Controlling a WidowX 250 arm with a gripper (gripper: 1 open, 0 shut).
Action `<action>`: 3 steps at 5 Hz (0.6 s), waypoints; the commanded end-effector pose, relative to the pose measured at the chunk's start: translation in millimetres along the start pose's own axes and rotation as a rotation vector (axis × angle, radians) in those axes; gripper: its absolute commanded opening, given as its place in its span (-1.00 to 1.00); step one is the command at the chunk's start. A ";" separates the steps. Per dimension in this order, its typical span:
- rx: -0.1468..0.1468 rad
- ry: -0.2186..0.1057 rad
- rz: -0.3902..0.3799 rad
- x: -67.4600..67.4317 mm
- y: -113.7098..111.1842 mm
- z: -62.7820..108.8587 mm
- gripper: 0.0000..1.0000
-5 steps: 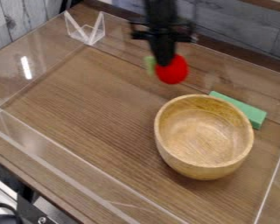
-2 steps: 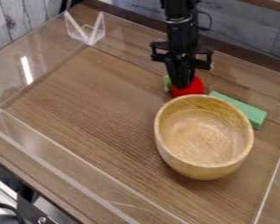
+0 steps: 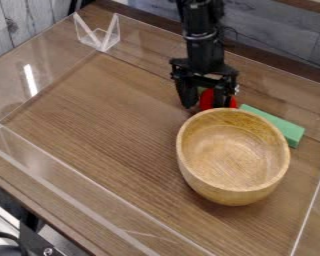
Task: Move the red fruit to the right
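— Starting with the biggest thing: what is taking up the scene?

— A brown wood-grain table top (image 3: 109, 120) is filling nearly the whole view, and low clear plastic walls (image 3: 29, 70) are fencing it in. A folded bit of clear plastic (image 3: 96, 32) is standing at the far left edge, well apart from the bowl.

— Which bowl?

— A round, pale wooden bowl (image 3: 234, 155) is sitting right of centre, upright and holding nothing. I am using it as the landmark.

— And the arm?

— The black robot arm (image 3: 199, 30) is coming down from the top of the view, beyond the bowl's far rim. Its black claw (image 3: 206, 98) is pointing almost straight down, just behind that rim.

— What is the claw doing?

— Its two fingers are standing spread apart, one on each side of the small bright red rounded toy fruit (image 3: 208, 99). They are not looking pressed against it; the fruit is appearing to rest on the table between them, though the fingers are partly hiding it.

— So where is the fruit lying?

— Just behind the bowl's far rim, toward its left side, very near the rim.

— Anything smaller?

— A flat green rectangular block (image 3: 278, 125) is lying behind the bowl's right side, its near edge hidden by the rim, just right of the fruit.
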State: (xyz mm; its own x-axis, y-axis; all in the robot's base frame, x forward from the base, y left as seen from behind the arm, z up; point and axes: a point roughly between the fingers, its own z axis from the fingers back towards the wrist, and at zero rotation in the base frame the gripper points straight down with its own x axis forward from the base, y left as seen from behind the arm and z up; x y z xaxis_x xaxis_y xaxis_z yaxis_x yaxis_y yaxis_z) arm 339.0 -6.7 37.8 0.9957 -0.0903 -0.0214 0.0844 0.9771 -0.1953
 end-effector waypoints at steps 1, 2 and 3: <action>0.035 -0.089 -0.041 11.8 1.0 31.0 1.00; 0.052 -0.103 -0.046 13.6 7.6 36.3 1.00; 0.060 -0.105 -0.104 20.3 -0.5 31.2 1.00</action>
State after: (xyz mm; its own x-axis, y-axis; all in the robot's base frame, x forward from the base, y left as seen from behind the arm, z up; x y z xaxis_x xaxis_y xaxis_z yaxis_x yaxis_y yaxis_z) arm 345.3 -3.5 44.7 0.9858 -0.1667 0.0216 0.1680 0.9736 -0.1546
